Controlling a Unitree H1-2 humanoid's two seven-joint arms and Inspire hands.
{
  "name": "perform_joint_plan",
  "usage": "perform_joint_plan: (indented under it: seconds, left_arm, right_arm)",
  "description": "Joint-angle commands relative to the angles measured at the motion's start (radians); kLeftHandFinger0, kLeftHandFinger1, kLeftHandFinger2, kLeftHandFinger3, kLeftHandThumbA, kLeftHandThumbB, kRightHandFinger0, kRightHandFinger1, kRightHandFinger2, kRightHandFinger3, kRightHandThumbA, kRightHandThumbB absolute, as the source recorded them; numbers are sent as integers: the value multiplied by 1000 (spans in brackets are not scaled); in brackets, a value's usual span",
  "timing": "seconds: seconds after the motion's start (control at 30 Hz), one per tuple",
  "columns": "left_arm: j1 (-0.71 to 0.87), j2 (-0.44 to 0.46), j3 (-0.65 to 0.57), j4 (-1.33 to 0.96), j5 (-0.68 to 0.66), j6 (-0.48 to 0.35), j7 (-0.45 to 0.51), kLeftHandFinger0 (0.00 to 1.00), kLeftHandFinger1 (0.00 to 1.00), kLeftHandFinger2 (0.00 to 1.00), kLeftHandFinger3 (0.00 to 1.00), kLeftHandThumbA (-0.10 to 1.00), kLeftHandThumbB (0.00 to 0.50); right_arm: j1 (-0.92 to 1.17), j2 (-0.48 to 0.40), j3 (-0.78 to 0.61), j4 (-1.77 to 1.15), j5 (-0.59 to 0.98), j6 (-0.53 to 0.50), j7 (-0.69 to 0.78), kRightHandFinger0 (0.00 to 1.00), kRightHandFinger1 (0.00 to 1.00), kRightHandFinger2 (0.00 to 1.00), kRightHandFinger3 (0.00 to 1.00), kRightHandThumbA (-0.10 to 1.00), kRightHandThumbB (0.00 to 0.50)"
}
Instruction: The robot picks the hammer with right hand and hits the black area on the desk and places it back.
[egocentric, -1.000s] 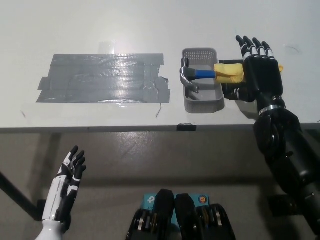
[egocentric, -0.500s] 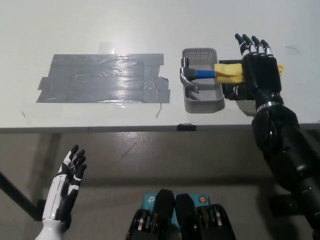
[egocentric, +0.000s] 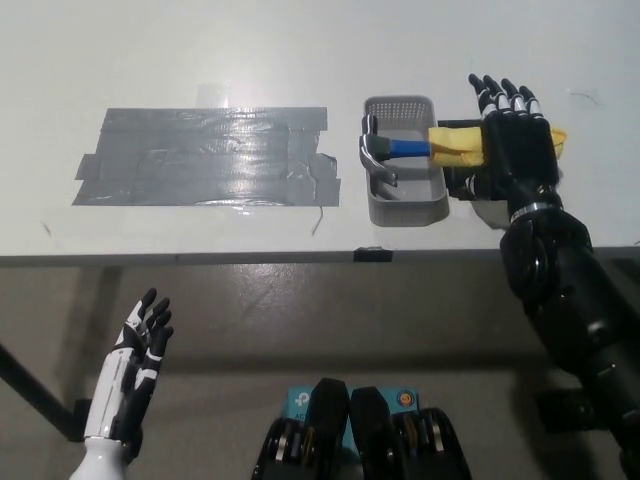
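Note:
The hammer (egocentric: 405, 149) lies across a small grey basket (egocentric: 404, 205); its metal head rests on the left rim, and its blue and yellow handle sticks out over the right rim. My black right hand (egocentric: 515, 140) hovers open over the yellow end of the handle, fingers spread and pointing away from me, holding nothing. The dark grey taped patch (egocentric: 205, 155) covers the desk to the left of the basket. My white left hand (egocentric: 135, 375) rests open below the desk edge at the lower left.
The white desk (egocentric: 300, 50) ends at a front edge running across the middle of the view. A small black clip (egocentric: 373, 254) sits on that edge below the basket. Faint marks show on the desk at the far right.
My right hand has crept slightly down and to the left over the hammer handle. The hammer, basket and left hand have not moved.

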Motion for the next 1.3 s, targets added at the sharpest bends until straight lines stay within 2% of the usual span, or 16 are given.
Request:
perform_joint_plan:
  seconds: [0.0, 0.43, 0.47, 0.5, 0.53, 0.57, 0.6, 0.63, 0.67, 0.7, 0.77, 0.8, 0.83, 0.93, 1.17, 1.27]
  left_arm:
    - [-16, 10, -6, -32, 0, -34, -15, 1000, 1000, 1000, 1000, 843, 0]
    - [-19, 14, -7, -37, -3, -21, -17, 1000, 1000, 1000, 1000, 837, 2]
    - [-19, 14, -6, -37, -3, -23, -16, 1000, 1000, 1000, 1000, 839, 6]
    - [-19, 13, -6, -39, -7, -21, -17, 1000, 1000, 1000, 1000, 838, 6]
    - [-19, 13, -6, -39, -7, -20, -17, 1000, 1000, 1000, 1000, 837, 6]
    - [-15, 15, -6, -44, -7, -15, -18, 1000, 1000, 1000, 1000, 838, 11]
    - [-16, 15, -7, -44, -3, -13, -17, 1000, 1000, 1000, 1000, 844, 16]
    - [-22, 16, -7, -40, -1, -20, -17, 1000, 1000, 1000, 1000, 846, 12]
    - [-20, 19, -8, -42, 0, -20, -20, 1000, 1000, 1000, 1000, 859, 9]
    - [-21, 16, -5, -46, -10, -11, -20, 1000, 1000, 1000, 1000, 845, 17]
    - [-23, 17, -4, -44, -10, -18, -19, 1000, 1000, 1000, 1000, 814, 3]
    - [-24, 17, -4, -40, -12, -22, -20, 1000, 1000, 1000, 1000, 809, 0]
    - [-25, 19, -5, -40, -7, -20, -20, 1000, 1000, 1000, 1000, 836, 2]
    - [-30, 22, -8, -40, 10, -21, -16, 1000, 1000, 1000, 1000, 883, 12]
    - [-34, 25, -12, -39, 7, -21, -18, 1000, 1000, 1000, 1000, 871, 0]
    - [-37, 29, -15, -40, 11, -18, -18, 1000, 1000, 1000, 1000, 861, 0]
  right_arm:
    - [-78, 7, 6, 0, 13, -13, -51, 1000, 1000, 1000, 1000, 1000, 359]
    - [-89, 27, 17, 39, 7, 5, -82, 1000, 1000, 1000, 1000, 975, 350]
    - [-98, 34, 23, 71, -12, 22, -132, 1000, 1000, 1000, 1000, 762, 316]
    - [-108, 36, 39, 107, -40, 38, -187, 1000, 953, 918, 965, 400, 285]
    - [-110, 37, 41, 112, -38, 37, -193, 1000, 892, 848, 901, 364, 291]
    - [-112, 41, 50, 143, -47, 28, -255, 765, 528, 504, 626, 93, 279]
    - [-113, 48, 43, 166, -35, 18, -298, 245, 181, 274, 401, -98, 286]
    - [-120, 50, 49, 192, -38, 14, -326, 21, 8, 152, 296, -100, 314]
    - [-122, 52, 58, 215, -43, 5, -362, 1, 0, 128, 218, -100, 309]
    - [-127, 54, 65, 247, -42, -10, -384, 0, 49, 251, 223, -100, 279]
    - [-130, 53, 68, 269, -28, -36, -387, 0, 200, 625, 381, -100, 244]
    - [-132, 50, 70, 287, -17, -66, -390, 0, 290, 779, 523, -100, 219]
    - [-133, 49, 72, 295, -11, -78, -393, 0, 369, 843, 667, -100, 200]
    - [-140, 46, 82, 323, -4, -109, -431, 0, 448, 844, 885, -100, 172]
    - [-125, 37, 57, 270, 47, -204, -464, 0, 458, 817, 938, -100, 198]
    - [-102, 54, -55, 178, 197, -271, -333, 0, 481, 816, 1000, -100, 114]
